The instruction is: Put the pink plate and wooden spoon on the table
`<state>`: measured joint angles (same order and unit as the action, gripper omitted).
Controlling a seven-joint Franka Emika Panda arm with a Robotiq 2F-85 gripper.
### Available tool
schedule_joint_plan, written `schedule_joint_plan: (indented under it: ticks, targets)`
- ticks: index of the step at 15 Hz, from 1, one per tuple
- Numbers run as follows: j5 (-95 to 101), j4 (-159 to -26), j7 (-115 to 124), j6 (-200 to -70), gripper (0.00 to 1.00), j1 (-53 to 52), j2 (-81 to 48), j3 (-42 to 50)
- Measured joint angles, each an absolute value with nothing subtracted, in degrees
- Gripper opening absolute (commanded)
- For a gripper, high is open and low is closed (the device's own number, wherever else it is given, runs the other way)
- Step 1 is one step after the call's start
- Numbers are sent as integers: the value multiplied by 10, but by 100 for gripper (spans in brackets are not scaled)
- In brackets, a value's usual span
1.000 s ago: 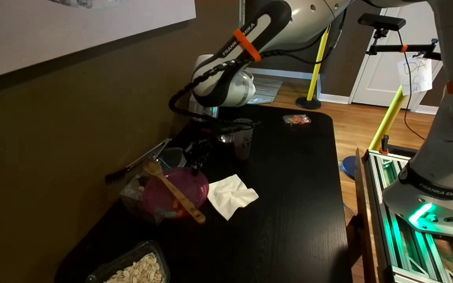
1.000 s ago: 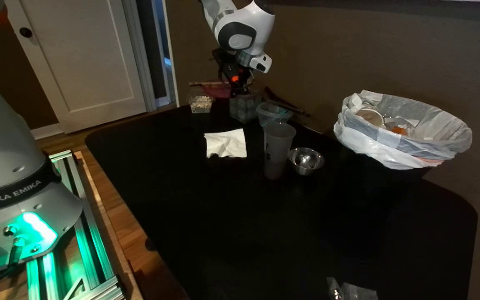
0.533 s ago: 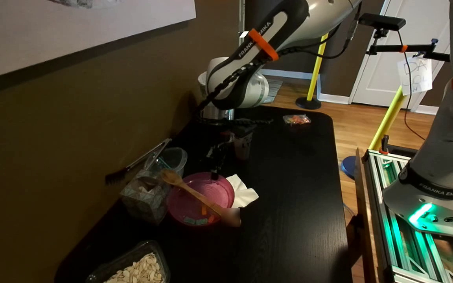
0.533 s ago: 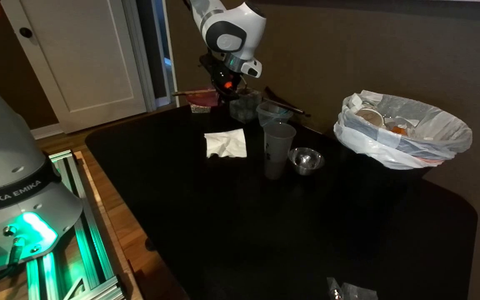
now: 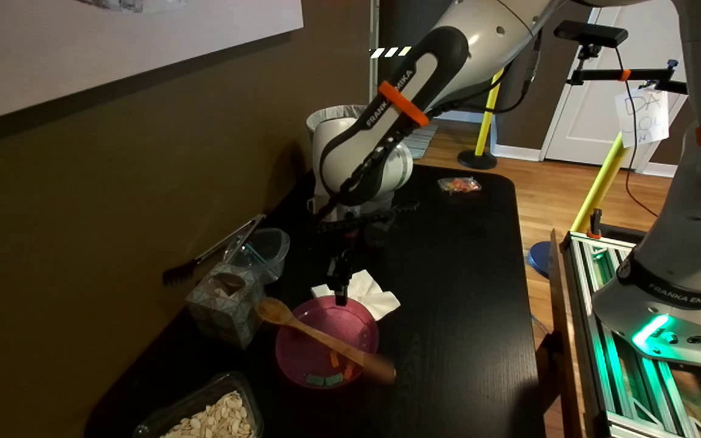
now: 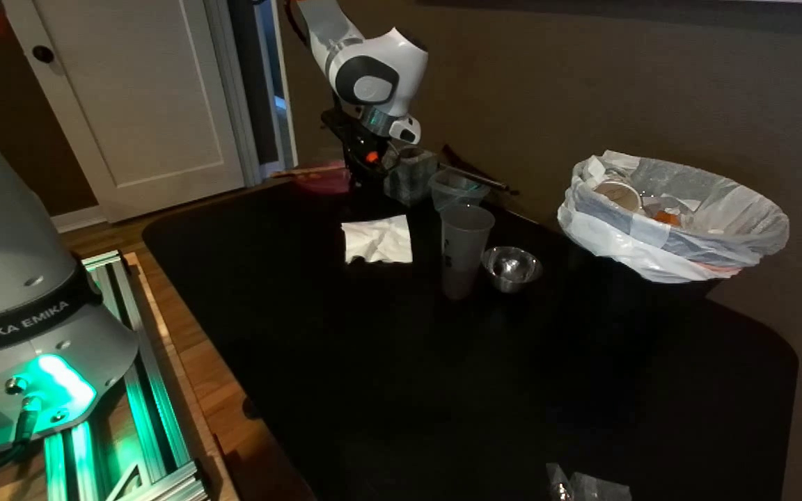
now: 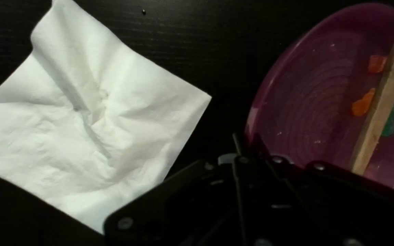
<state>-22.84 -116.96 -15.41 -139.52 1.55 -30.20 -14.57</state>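
Since half a second ago, the round, shallow, dark pink plate (image 5: 341, 322) and the slim, light brown wooden spoon (image 5: 329, 340) lying across it have moved lower in both exterior views, together with the black gripper (image 5: 341, 299), which is clamped on the plate's rim.

Left to right in an exterior view, the rectangular clear plastic tray (image 5: 254, 401) holds a heap of pale, flat seeds (image 5: 216, 420). Next comes the grey, patterned tissue box (image 5: 229, 322), pale tissue (image 5: 227, 290) showing in its top opening. Just beside it sits the clear plastic tub (image 5: 277, 244); what it holds is too unclear to tell. The plate carries small orange pieces (image 5: 334, 359) and green pieces (image 5: 315, 380); the spoon's bowl juts past the rim on the left, and the handle crosses to the right, its end blurred. Plate and spoon are over the long, glossy black table (image 5: 448, 334), near the crumpled white napkin (image 5: 370, 295); whether the plate touches the tabletop cannot be told. Farther right, the small clear packet (image 5: 460, 185) of orange bits lies on the table.

In an exterior view, the tall, grey, translucent cup (image 6: 465, 243) stands upright just beside the small, round, shiny metal bowl (image 6: 512, 282). Rightmost, the white-plastic-lined bin (image 6: 624, 236) holds a round brown thing (image 6: 619, 196) and something orange (image 6: 667, 218).
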Motion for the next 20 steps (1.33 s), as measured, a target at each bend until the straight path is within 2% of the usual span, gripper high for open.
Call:
schedule_joint_plan:
  ticks: [15, 16, 17, 20]
  targets:
    - [-118, -1049, -148, -1418, 1, -39, -452, -133]
    - [-112, -1042, -148, -1418, 29, -41, -459, -132]
    - [-105, -1035, -148, -1418, 30, -43, -466, -131]
    - [-87, -1017, -147, -1418, 50, -47, -475, -128]
